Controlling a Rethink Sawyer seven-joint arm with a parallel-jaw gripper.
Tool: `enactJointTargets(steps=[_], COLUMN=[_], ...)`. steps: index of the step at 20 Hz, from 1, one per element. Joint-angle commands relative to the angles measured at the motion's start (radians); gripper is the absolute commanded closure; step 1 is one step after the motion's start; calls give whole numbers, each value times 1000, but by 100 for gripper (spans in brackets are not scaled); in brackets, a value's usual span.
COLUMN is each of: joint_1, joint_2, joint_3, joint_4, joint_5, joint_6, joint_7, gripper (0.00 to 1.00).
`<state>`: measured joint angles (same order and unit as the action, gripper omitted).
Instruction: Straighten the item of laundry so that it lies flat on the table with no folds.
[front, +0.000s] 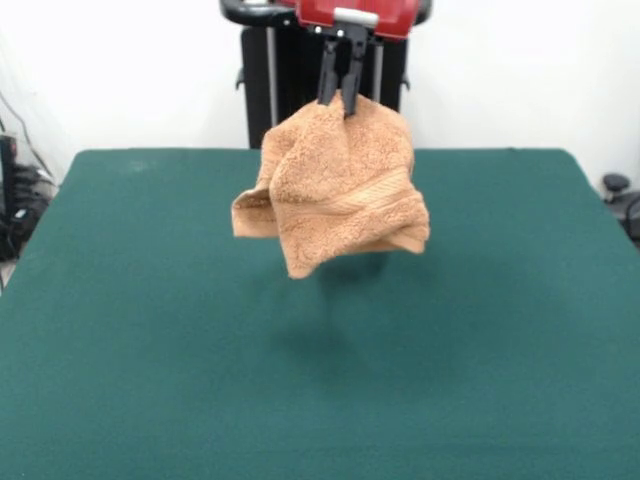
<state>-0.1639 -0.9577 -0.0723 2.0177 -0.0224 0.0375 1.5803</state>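
Observation:
The orange-tan terry towel (340, 190) hangs in the air, crumpled and folded over itself, with a woven band showing across its lower part. My gripper (342, 98) comes down from the red arm head at the top and is shut on the towel's upper edge. The towel's lowest corner hangs clear above the dark green table (120, 330), and its shadow falls on the cloth below it.
The robot's black pedestal (290, 90) stands behind the table's far edge. Cables and dark gear lie off the table at the left edge (15, 210), and a dark object sits off the right edge (620, 195).

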Motion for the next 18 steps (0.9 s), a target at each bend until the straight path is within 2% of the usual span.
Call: enactJointTargets(steps=[1, 6, 9, 18], joint_1=[16, 79, 102, 93], joint_2=[163, 151, 193, 341], joint_3=[87, 68, 50, 48], joint_4=[-7, -16, -29, -82], joint_5=[70, 162, 192, 163], joint_6=[-117, -66, -106, -275], joint_7=[274, 307, 302, 248], gripper=[100, 100, 100, 100])
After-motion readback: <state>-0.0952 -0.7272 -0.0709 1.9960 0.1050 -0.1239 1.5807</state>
